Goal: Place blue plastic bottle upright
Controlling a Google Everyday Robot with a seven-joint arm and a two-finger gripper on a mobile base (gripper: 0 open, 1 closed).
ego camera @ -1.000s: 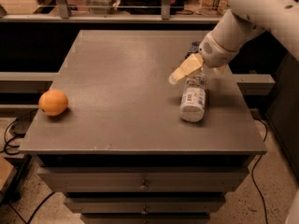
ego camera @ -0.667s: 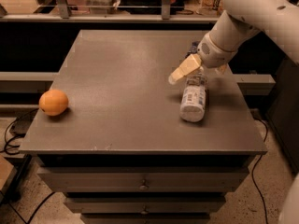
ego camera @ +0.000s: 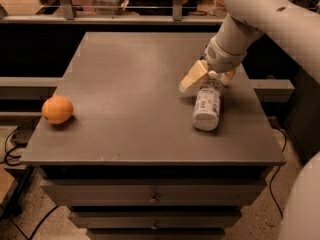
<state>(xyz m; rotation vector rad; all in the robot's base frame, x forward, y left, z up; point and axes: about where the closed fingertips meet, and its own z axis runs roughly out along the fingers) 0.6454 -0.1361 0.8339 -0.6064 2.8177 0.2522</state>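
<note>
The blue plastic bottle (ego camera: pixel 207 105) is clear with a white and pale-blue label. It lies on its side on the right part of the grey table (ego camera: pixel 125 84), its base toward the front edge. Its cap end points back, under my gripper (ego camera: pixel 207 82). The gripper is low over that end and is open. One tan finger (ego camera: pixel 192 76) sticks out to the left of the bottle neck and the other (ego camera: pixel 228 77) shows just to its right. The cap itself shows between the gripper's fingers.
An orange (ego camera: pixel 57 109) sits near the table's left edge. The table's right edge is close beside the bottle. Drawers (ego camera: pixel 152 199) are under the tabletop. A dark shelf and railing run behind the table, and cables lie on the floor at the left.
The upper arm has shifted slightly. The gripper stays at the bottle's cap end, and the bottle and orange have not moved.
</note>
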